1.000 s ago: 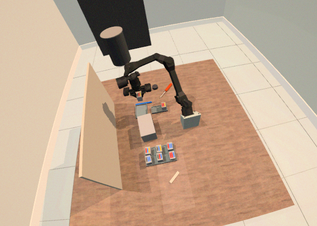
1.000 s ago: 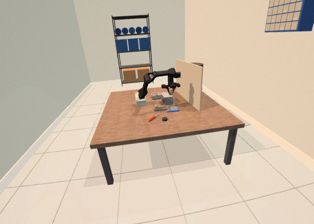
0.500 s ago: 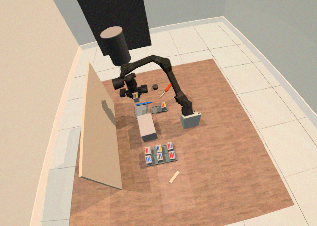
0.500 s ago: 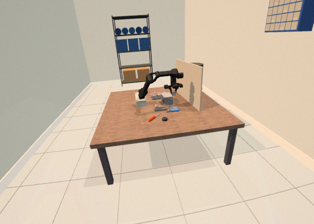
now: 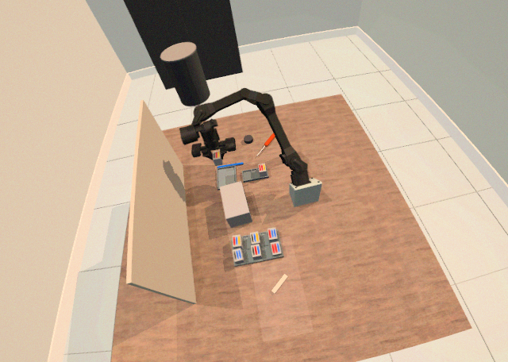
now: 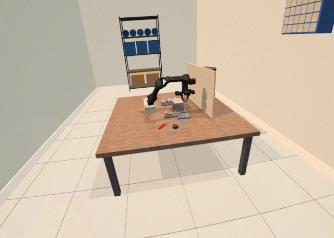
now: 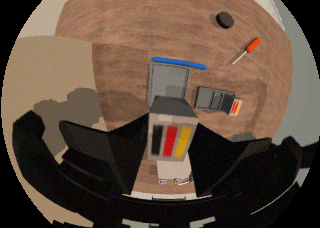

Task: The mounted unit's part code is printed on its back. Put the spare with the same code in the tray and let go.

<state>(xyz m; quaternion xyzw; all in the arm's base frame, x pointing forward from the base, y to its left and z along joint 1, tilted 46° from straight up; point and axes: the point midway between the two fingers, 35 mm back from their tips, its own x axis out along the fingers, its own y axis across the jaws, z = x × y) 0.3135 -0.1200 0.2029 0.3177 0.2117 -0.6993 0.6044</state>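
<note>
My gripper is shut on a small spare block with black, red and yellow stripes on its face. It holds the spare in the air, just over the far end of the grey tray, which has a blue bar along one edge. The mounted unit, a plain grey box, stands right beside the tray. A rack holds several more striped spares. One more spare sits on a small grey holder next to the tray.
A tall beige panel stands close to the gripper's side. An orange screwdriver and a black puck lie beyond the tray. A wooden stick lies past the rack. The arm's base is nearby.
</note>
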